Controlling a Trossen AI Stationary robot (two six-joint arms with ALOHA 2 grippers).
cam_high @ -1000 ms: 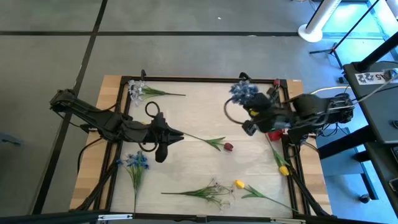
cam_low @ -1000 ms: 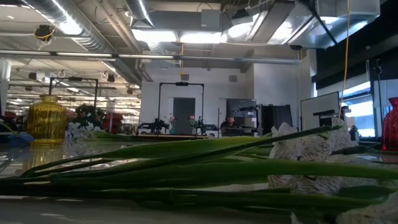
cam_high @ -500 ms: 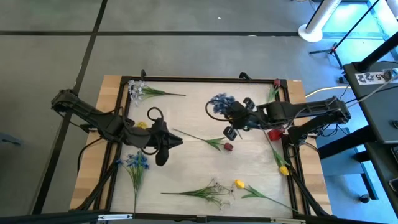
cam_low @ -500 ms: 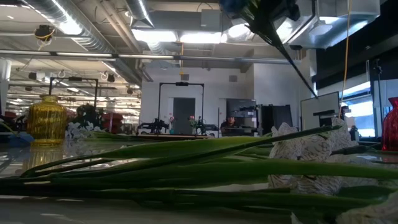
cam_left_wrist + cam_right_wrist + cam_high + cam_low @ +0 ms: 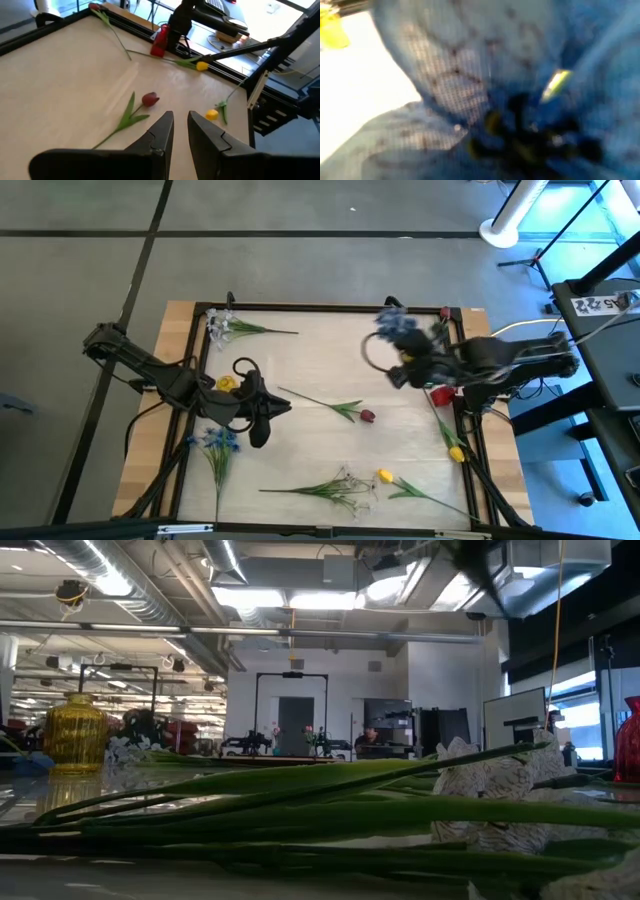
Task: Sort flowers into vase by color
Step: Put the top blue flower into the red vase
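Right now my right gripper (image 5: pixel 400 376) hangs above the far right part of the table (image 5: pixel 310 370), fingers clamped together on a blue flower (image 5: pixel 396 323). Its bloom sits just beyond my fingertips, toward the far edge, and in my right wrist view the blue petals (image 5: pixel 485 85) fill nearly everything, pressed close to the lens. Just beside that gripper, toward the right rail, stands a red vase (image 5: pixel 441 394).

My left gripper (image 5: pixel 258 412) is over the left-middle of the table. In my left wrist view its fingers (image 5: pixel 162 135) stand a narrow gap apart with nothing between them. Ahead of those fingertips lies the red tulip (image 5: pixel 149 99), its stem and leaf trailing back toward me; from above the same tulip (image 5: pixel 367 416) rests mid-table, between my two grippers. Just beside my left arm, on its far side, is a yellow vase (image 5: pixel 227 383).

Near my left gripper, toward the front edge, lies another blue flower (image 5: pixel 219 440). A pale blue sprig (image 5: pixel 221 327) lies at the far left corner, well apart from both grippers. At the front, a white sprig (image 5: pixel 345 484) and a yellow tulip (image 5: pixel 385 476) lie close together, and another yellow tulip (image 5: pixel 456 452) rests by the right rail, on the near side of my right gripper.
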